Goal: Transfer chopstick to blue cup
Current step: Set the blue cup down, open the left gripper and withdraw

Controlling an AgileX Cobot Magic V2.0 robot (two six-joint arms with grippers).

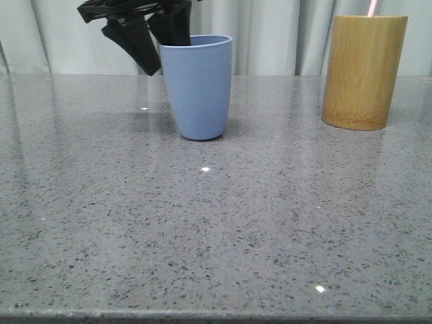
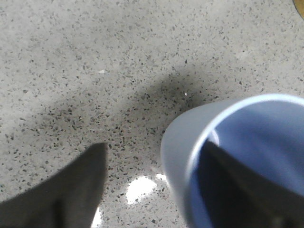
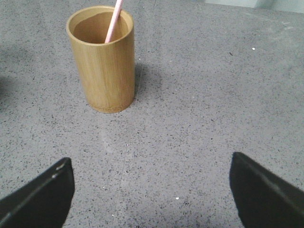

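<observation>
Two cups stand well apart on the table (image 1: 101, 223): the blue cup (image 1: 199, 88), with the left gripper (image 2: 156, 185) spread astride its rim, one finger inside, likely steadying it. The right gripper (image 3: 152, 190) hangs open before the bamboo cup (image 3: 102, 61), where the chopstick (image 3: 114, 21) stands nearly upright, leaning on the rim.

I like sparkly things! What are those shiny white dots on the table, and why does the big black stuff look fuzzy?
Front view: small lamp glints on the polished table. Left wrist view: a bigger glare patch beside the blue cup, with the left gripper fingers blurred from being close to the lens.
</observation>
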